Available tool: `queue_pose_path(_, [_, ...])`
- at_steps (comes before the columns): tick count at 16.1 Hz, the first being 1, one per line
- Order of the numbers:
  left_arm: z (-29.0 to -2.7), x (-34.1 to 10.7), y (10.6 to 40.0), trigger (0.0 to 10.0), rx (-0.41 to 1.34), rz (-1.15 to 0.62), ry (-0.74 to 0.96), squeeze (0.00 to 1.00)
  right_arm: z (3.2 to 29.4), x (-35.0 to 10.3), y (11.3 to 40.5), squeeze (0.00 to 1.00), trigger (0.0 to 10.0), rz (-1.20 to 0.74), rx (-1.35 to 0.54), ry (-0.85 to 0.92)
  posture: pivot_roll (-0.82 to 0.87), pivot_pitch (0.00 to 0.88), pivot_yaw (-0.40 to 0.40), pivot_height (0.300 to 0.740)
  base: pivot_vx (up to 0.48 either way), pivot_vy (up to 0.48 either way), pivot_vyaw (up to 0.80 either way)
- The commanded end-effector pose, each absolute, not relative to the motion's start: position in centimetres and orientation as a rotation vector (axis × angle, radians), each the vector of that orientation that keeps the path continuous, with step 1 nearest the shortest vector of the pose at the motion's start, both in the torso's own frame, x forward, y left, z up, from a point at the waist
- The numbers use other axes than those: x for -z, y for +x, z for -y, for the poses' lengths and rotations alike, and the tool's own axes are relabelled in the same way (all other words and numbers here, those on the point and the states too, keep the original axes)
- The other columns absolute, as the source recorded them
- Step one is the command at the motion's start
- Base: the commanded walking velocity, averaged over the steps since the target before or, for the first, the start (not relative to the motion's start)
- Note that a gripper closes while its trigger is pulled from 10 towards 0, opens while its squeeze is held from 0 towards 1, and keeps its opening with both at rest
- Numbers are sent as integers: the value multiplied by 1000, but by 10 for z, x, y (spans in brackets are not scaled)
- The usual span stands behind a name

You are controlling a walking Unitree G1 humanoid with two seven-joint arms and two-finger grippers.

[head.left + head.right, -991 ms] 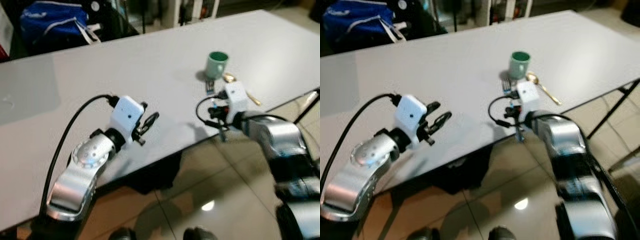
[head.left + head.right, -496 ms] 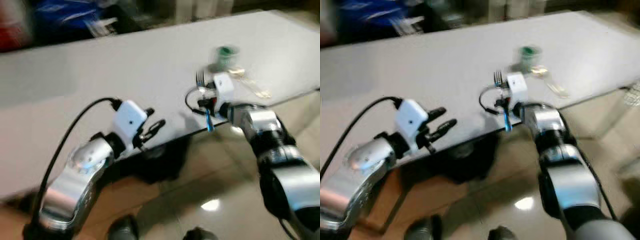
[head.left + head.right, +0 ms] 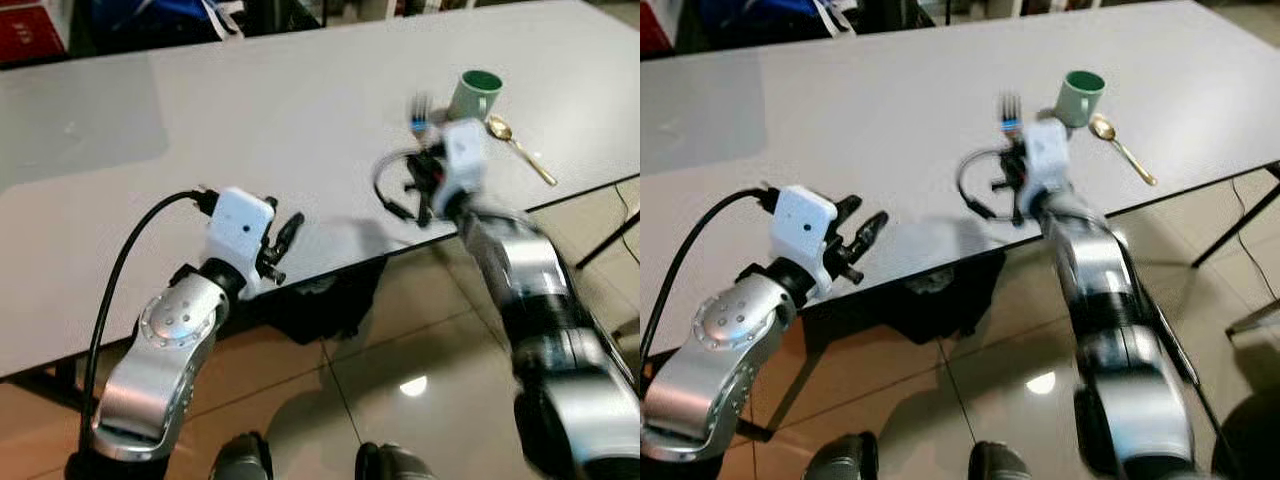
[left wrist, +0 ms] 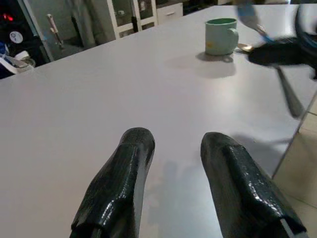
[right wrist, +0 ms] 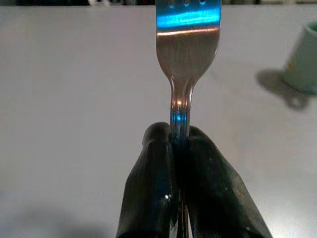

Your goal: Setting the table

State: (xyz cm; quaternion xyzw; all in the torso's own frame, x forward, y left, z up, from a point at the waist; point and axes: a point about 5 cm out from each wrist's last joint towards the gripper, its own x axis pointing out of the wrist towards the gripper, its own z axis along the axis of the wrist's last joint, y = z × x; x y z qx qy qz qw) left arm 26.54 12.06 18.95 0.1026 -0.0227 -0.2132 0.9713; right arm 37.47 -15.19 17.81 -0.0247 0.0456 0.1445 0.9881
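R gripper (image 5: 179, 148) pinching fork (image 5: 187, 54) upright over bench (image 3: 250, 120), near green mug (image 3: 474, 94), gold spoon (image 3: 520, 150). L gripper (image 4: 176, 163) spread, empty.

Grey table (image 3: 250, 110) with mug (image 3: 473, 94), spoon (image 3: 520, 150)

My right gripper (image 5: 181, 144), clamped on the fork (image 3: 1011, 108), is now out over the table (image 3: 250, 120) with the tines up, just beside the green mug (image 3: 474, 93); a second ago it hung at the table's edge with the handle below it. My left gripper (image 4: 173, 158) sits about where it was before. My head has tilted, shifting the whole scene.
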Motion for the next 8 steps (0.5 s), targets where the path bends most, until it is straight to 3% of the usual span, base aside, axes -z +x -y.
queue_pose_path(1, [-117,-191,268,10000,425,62,204,0,151,-194,373,0,10000,-32,-290,-27,-37,142,8,740,0,0,0])
queue_pose_path(4, [-111,-198,276,10000,419,91,189,0,156,-188,354,0,10000,-41,-260,53,-43,121,10,740,89,0,0])
queue_pose_path(7, [-114,-197,276,10000,398,92,195,0,155,-189,342,0,10000,-44,-273,40,-41,107,6,740,334,0,-731])
queue_pose_path(8, [-115,-197,277,10000,391,95,193,0,153,-190,341,0,10000,-39,-288,31,-39,104,4,740,337,0,0])
